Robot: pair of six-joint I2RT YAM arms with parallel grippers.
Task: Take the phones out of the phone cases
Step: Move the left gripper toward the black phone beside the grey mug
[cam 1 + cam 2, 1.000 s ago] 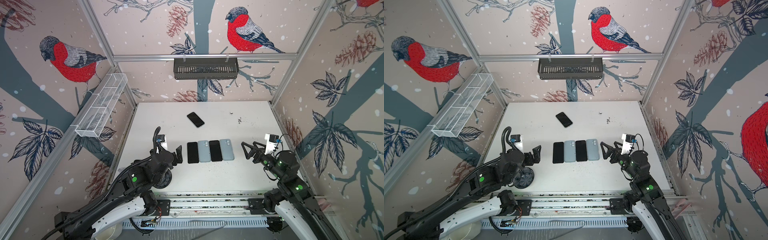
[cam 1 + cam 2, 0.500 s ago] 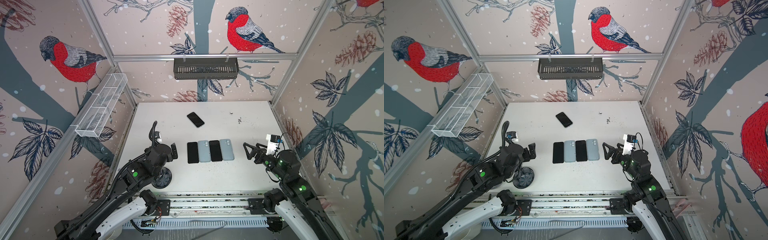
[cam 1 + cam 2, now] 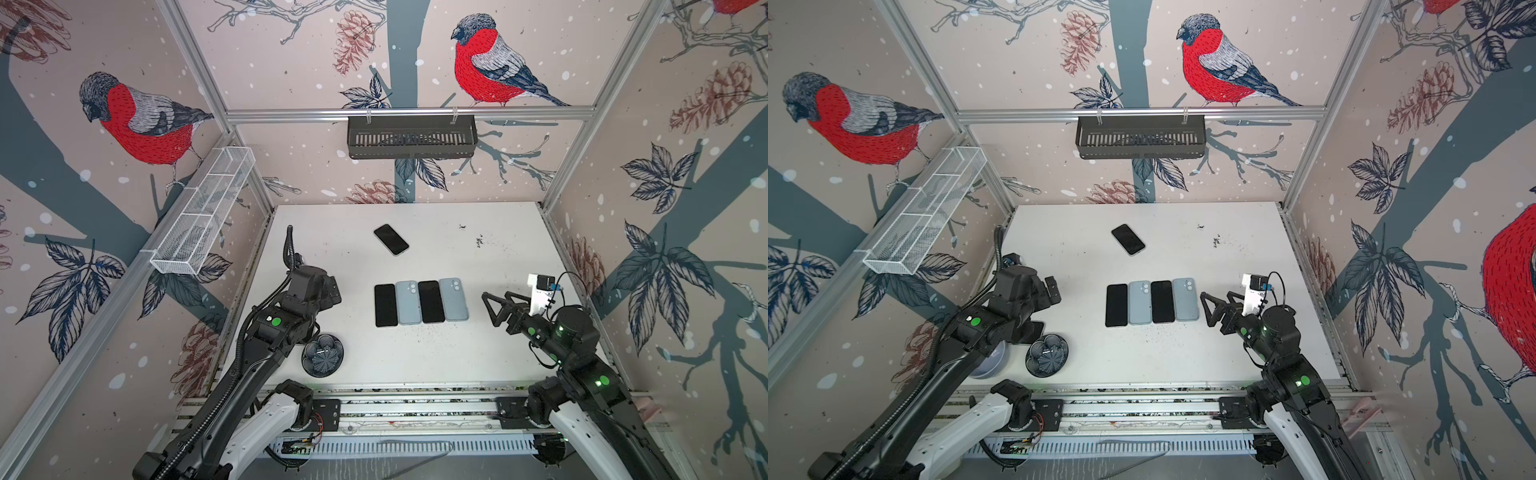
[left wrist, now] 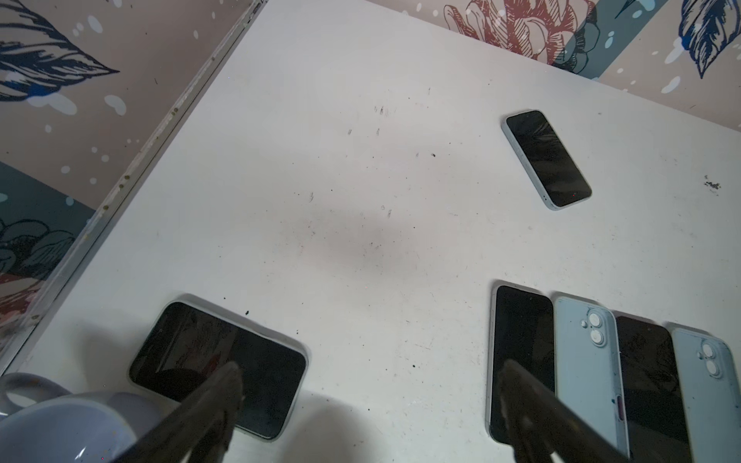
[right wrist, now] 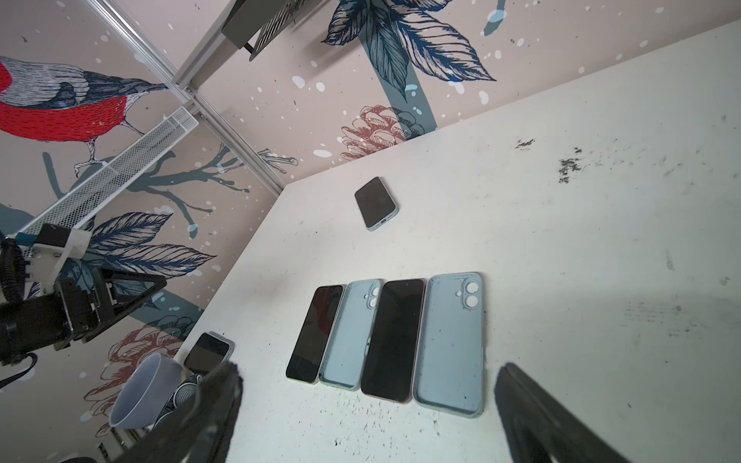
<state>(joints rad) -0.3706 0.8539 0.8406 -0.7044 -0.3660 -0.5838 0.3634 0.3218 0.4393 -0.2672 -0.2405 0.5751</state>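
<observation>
A phone in a pale blue phone case [image 3: 391,239] [image 3: 1128,239] lies screen up at the back middle of the table, also in the wrist views [image 4: 547,159] [image 5: 376,203]. Another cased phone [image 4: 218,368] [image 5: 208,352] lies under my left arm. My left gripper [image 3: 332,291] [image 3: 1053,293] [image 4: 369,385] hangs open and empty above the table, left of the row. My right gripper [image 3: 490,309] [image 3: 1205,309] [image 5: 369,385] stands open and empty just right of the row.
At mid table lies a row: black phone [image 3: 385,305], empty blue case [image 3: 408,302], black phone [image 3: 431,301], empty blue case [image 3: 454,299]. A dark patterned bowl [image 3: 323,355] and a pale bowl [image 3: 992,359] sit front left. Wire baskets hang on the walls.
My left wrist has turned and the arm has drawn back a little toward the left wall. The right gripper has barely shifted. Both stay open.
</observation>
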